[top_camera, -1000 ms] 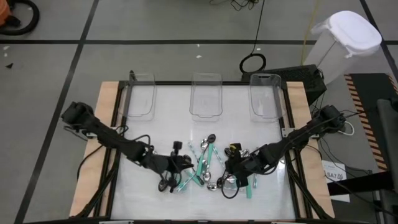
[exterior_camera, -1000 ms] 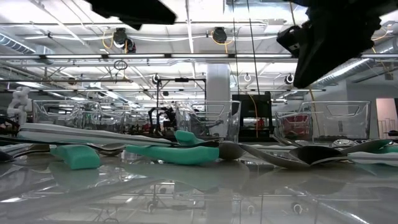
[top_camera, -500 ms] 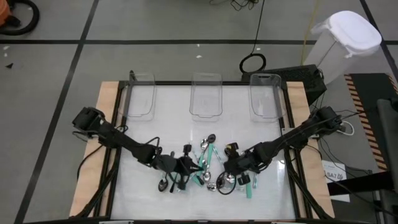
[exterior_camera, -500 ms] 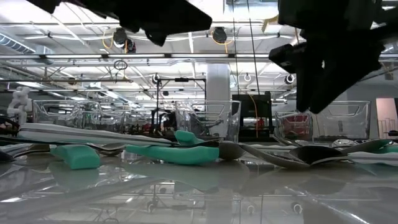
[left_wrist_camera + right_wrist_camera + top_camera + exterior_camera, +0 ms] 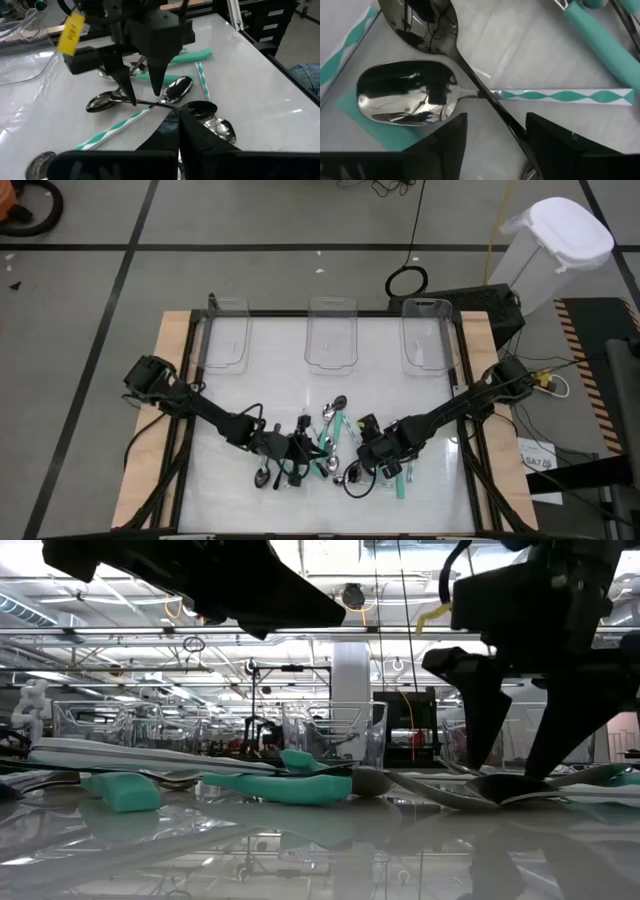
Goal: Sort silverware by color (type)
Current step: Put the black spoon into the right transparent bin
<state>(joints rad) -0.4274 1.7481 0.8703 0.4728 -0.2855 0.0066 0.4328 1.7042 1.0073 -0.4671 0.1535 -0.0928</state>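
Observation:
The silverware [image 5: 335,442] lies in a loose pile at the table's near middle: shiny silver spoons, dark spoons and teal-handled ones [image 5: 275,787]. My right gripper [image 5: 495,135] stands open at the pile's right part and points steeply down. A dark spoon's handle [image 5: 505,117] runs between its fingers, crossing a silver spoon [image 5: 407,92] with a teal-and-white handle. My left gripper [image 5: 178,120] is shut and empty, hovering over the pile's left part [image 5: 300,448]. My right gripper [image 5: 510,765] comes from above with one finger [image 5: 478,730] on each side of the dark spoon's handle [image 5: 145,103], lying across it. The spoon lies flat on the table. Whether the fingertips touch it, I cannot tell.
Three clear bins stand along the far edge, at left [image 5: 228,340], middle [image 5: 331,340] and right [image 5: 427,340]. A dark frame [image 5: 462,380] runs round the white table top. Bare table lies between the pile and the bins.
Both grippers have sunk toward the pile. My right gripper has rolled about its own line and opened halfway over the dark spoon. My left gripper, still shut, has also gone toward the table's right edge, closer to the pile. The spoons have not moved.

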